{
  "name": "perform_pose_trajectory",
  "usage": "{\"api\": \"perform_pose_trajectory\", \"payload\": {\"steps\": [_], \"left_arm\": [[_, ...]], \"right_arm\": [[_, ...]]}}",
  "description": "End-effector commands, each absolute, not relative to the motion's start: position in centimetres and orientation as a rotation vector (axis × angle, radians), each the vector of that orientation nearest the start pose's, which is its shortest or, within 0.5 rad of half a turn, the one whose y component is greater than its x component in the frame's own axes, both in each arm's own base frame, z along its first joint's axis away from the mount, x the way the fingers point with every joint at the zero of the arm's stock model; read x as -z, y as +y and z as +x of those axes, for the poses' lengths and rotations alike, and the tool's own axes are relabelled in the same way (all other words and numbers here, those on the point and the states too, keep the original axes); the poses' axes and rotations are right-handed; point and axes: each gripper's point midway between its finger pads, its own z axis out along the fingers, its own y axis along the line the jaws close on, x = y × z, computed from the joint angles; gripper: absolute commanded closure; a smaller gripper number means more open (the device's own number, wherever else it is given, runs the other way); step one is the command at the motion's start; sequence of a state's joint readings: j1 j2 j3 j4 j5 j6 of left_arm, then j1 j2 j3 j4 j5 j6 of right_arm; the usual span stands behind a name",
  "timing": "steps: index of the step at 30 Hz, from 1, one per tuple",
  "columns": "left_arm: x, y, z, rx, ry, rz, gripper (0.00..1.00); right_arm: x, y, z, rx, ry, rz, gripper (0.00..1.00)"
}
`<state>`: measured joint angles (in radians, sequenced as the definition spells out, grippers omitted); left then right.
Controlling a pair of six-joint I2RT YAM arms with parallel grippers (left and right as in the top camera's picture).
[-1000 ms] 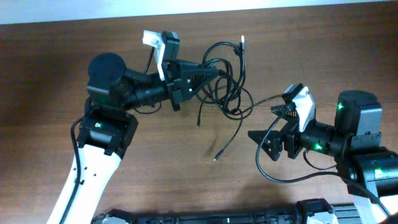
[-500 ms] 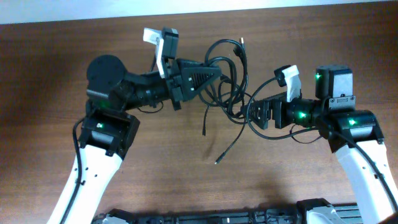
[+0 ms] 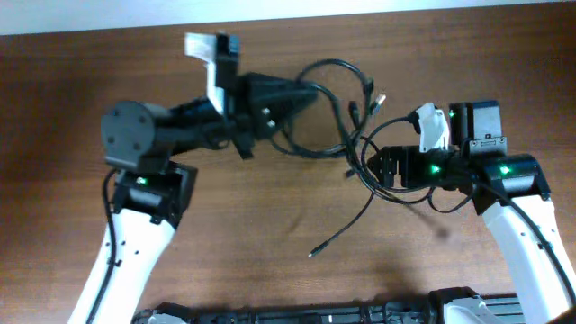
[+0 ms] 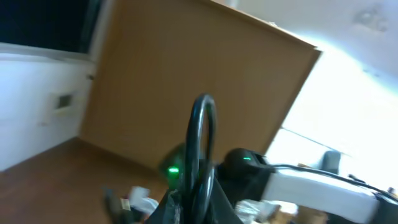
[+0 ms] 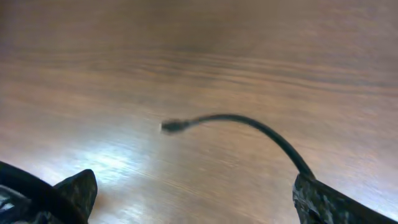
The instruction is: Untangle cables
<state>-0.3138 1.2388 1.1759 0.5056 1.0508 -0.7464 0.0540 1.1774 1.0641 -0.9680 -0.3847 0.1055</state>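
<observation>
Overhead's evenly lit and fairly sharp. Left wrist shot is blurry, blown out on the right. Right wrist: smeared cable, glare on the table.

The table is brown wood-look stuff with the grain running side to side. There's a bit of glare on it in the right wrist view. Hanging over it from my left gripper are the cables, a loopy black tangle sitting toward the far-middle area. Honestly can't tell how much of that bunch actually touches the wood and how much hangs above it. One strand trails out toward the near side and ends in a small plug, in the air over bare wood and well apart from the tangle. The right wrist cam also shows a curved cable end low over the surface; touching or not, can't say.
</observation>
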Motion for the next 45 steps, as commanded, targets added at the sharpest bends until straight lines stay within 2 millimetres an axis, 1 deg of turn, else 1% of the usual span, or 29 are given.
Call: {"api": "perform_pose_trajectory", "payload": {"steps": [1, 4, 7, 9, 14, 17, 20, 22, 24, 25, 27, 29, 32, 34, 35, 36, 39, 40, 42, 43, 45], "left_arm": [[-49.5, -20.4, 28.4, 1.326, 1.278, 0.673, 1.0], [-49.5, -17.8, 30.0, 1.255, 1.295, 0.614, 1.0], [-49.5, -15.7, 31.1, 1.2, 1.306, 0.566, 1.0], [-49.5, -14.3, 31.8, 1.183, 1.32, 0.522, 1.0], [-49.3, -10.9, 32.9, 1.133, 1.351, 0.439, 1.0], [-49.6, -8.5, 33.4, 1.126, 1.368, 0.348, 1.0], [-49.9, -7.4, 33.5, 1.131, 1.368, 0.307, 1.0], [-49.8, -7.6, 33.4, 1.147, 1.378, 0.31, 1.0], [-49.7, -7.7, 33.3, 1.172, 1.39, 0.306, 1.0], [-49.7, -7.7, 33.3, 1.192, 1.398, 0.29, 1.0], [-49.6, -7.9, 33.1, 1.205, 1.404, 0.293, 1.0], [-49.5, -8.8, 32.8, 1.229, 1.41, 0.322, 1.0], [-49.4, -10.8, 32.2, 1.281, 1.412, 0.368, 1.0], [-49.5, -12.0, 31.8, 1.312, 1.408, 0.391, 1.0], [-49.6, -12.7, 31.7, 1.327, 1.401, 0.396, 1.0], [-49.7, -13.4, 31.6, 1.341, 1.395, 0.399, 1.0], [-50.1, -14.6, 31.4, 1.388, 1.386, 0.375, 1.0], [-50.3, -15.3, 31.4, 1.414, 1.379, 0.357, 1.0], [-50.6, -16.0, 31.3, 1.431, 1.367, 0.347, 1.0], [-50.8, -16.8, 31.1, 1.449, 1.358, 0.345, 1.0], [-51.0, -17.6, 30.8, 1.47, 1.346, 0.344, 1.0]], "right_arm": [[-17.2, 5.3, 27.5, -0.35, 2.682, -0.008, 0.02], [-17.2, 5.2, 27.5, -0.346, 2.683, -0.006, 0.02], [-17.2, 5.2, 27.5, -0.345, 2.683, -0.006, 0.01], [-17.0, 4.8, 27.4, -0.311, 2.692, 0.003, 0.02], [-16.8, 4.5, 27.1, -0.295, 2.707, 0.009, 0.01], [-16.8, 4.3, 27.1, -0.276, 2.709, 0.013, 0.01], [-16.8, 4.3, 27.0, -0.277, 2.712, 0.014, 0.02], [-16.8, 4.6, 27.0, -0.3, 2.711, 0.007, 0.01], [-17.0, 5.5, 26.9, -0.37, 2.706, -0.019, 0.01], [-17.1, 6.0, 26.8, -0.41, 2.7, -0.05, 0.02], [-17.7, 7.7, 26.6, -0.523, 2.66, -0.198, 0.01], [-18.3, 9.1, 26.3, -0.617, 2.62, -0.305, 0.02], [-18.4, 9.3, 26.2, -0.633, 2.61, -0.329, 0.02], [-19.6, 11.4, 25.5, -0.779, 2.505, -0.531, 0.01], [-20.8, 13.1, 24.8, -0.896, 2.388, -0.682, 0.01], [-21.5, 13.8, 24.4, -0.945, 2.314, -0.768, 0.01], [-22.9, 15.2, 23.1, -1.018, 2.122, -0.974, 0.02], [-23.4, 15.8, 22.6, -1.036, 2.028, -1.064, 0.02], [-23.4, 16.3, 22.2, -1.011, 1.962, -1.155, 0.02], [-23.4, 16.8, 21.9, -0.998, 1.915, -1.221, 0.02], [-23.3, 17.6, 21.7, -0.99, 1.88, -1.28, 0.02]]}}
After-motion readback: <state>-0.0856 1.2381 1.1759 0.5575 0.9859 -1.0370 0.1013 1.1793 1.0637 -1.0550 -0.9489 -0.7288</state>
